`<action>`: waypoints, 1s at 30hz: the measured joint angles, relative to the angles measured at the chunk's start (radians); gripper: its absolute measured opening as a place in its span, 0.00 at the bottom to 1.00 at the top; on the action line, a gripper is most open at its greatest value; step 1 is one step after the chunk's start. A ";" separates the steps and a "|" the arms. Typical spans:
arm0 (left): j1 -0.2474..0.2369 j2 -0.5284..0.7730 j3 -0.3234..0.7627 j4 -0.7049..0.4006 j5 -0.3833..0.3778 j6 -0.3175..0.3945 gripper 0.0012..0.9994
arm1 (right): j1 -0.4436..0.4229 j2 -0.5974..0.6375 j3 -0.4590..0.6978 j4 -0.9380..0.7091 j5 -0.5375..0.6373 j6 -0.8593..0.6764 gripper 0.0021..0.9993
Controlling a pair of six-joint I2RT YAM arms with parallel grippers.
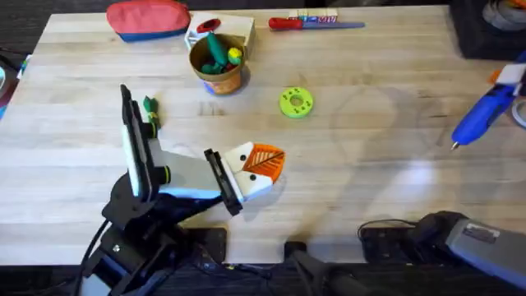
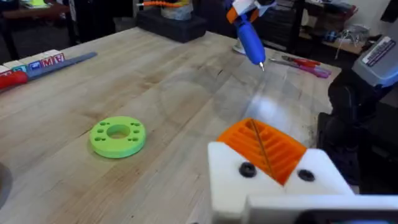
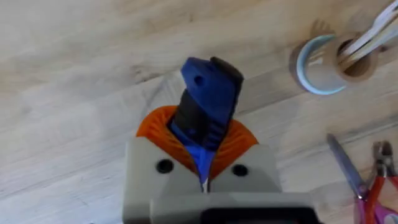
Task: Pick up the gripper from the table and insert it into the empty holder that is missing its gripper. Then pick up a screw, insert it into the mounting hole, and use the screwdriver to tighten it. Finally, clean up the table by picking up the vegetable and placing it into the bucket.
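The right gripper point(image 3: 205, 180) is clamped on the screwdriver point(image 1: 485, 115) at the overhead's right edge. The left gripper point(image 2: 273, 165) looks pressed closed, probably empty. With the vegetable point(image 1: 149, 104) lying left of the bucket point(image 1: 218, 70), a sloppy swing could knock it.

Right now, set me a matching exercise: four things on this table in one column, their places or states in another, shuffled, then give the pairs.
Things:
1. screwdriver
2. vegetable
3. bucket
4. lime-green disc

Places or states:
A. lying on the table beside the left arm's upper link
B. standing at the far side, with toys inside
C. held in the right claw, bit pointing down at the table
D. flat on the wood near the table's middle, nothing touching it

Pairs: 1-C, 2-A, 3-B, 4-D
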 joint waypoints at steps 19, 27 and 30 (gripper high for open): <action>0.000 0.000 0.000 0.000 0.000 0.000 0.01 | 0.526 -0.732 -0.180 0.250 -0.094 0.271 0.01; 0.000 0.000 0.000 0.000 0.000 0.000 0.01 | 0.956 -0.883 -0.460 0.714 -0.125 0.399 0.00; 0.000 0.000 0.000 0.000 0.000 0.000 0.01 | 1.113 -0.862 -0.520 0.838 -0.135 0.394 0.00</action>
